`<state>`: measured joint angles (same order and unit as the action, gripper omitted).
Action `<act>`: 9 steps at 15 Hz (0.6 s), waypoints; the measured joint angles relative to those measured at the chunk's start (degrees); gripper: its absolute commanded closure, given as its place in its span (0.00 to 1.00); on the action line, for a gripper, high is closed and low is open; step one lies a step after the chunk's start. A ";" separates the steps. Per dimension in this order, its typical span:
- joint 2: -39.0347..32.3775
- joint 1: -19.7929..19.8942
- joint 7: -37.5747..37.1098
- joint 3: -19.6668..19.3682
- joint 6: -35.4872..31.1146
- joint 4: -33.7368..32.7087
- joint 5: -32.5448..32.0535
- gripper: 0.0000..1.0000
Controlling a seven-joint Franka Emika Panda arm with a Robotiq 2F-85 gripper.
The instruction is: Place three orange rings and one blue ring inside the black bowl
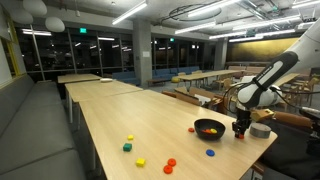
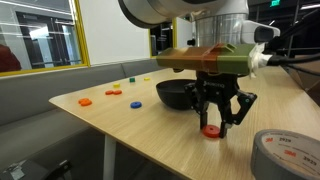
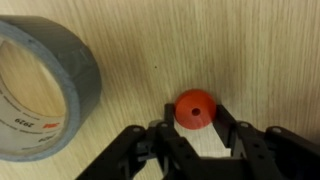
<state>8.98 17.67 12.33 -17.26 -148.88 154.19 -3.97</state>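
Observation:
My gripper (image 3: 196, 122) is low over the table, its two fingers pressed against the sides of an orange ring (image 3: 196, 105) that rests on the wood. In both exterior views the gripper (image 1: 240, 129) (image 2: 212, 124) is close beside the black bowl (image 1: 209, 129) (image 2: 170, 95), which holds some colored pieces. The held ring also shows in an exterior view (image 2: 210, 131). The blue ring (image 1: 210, 153) (image 2: 135, 103) lies on the table apart from the bowl. Other orange rings (image 1: 170, 164) (image 2: 85, 101) lie farther off, and one orange ring (image 1: 193, 128) is next to the bowl.
A grey duct tape roll (image 3: 40, 90) (image 2: 285, 155) (image 1: 260, 130) lies close beside the gripper near the table's edge. Yellow blocks (image 1: 141, 161) and a green block (image 1: 127, 148) sit farther along the table. A bench runs along the wall.

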 measured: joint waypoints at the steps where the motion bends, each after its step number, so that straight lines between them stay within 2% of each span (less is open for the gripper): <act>1: 0.17 0.02 -0.02 0.00 0.00 -0.03 -0.01 0.77; 9: 2.37 -0.30 -2.55 0.85 0.00 0.02 -0.31 0.78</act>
<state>11.36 17.37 9.78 -16.41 -148.88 154.21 -4.28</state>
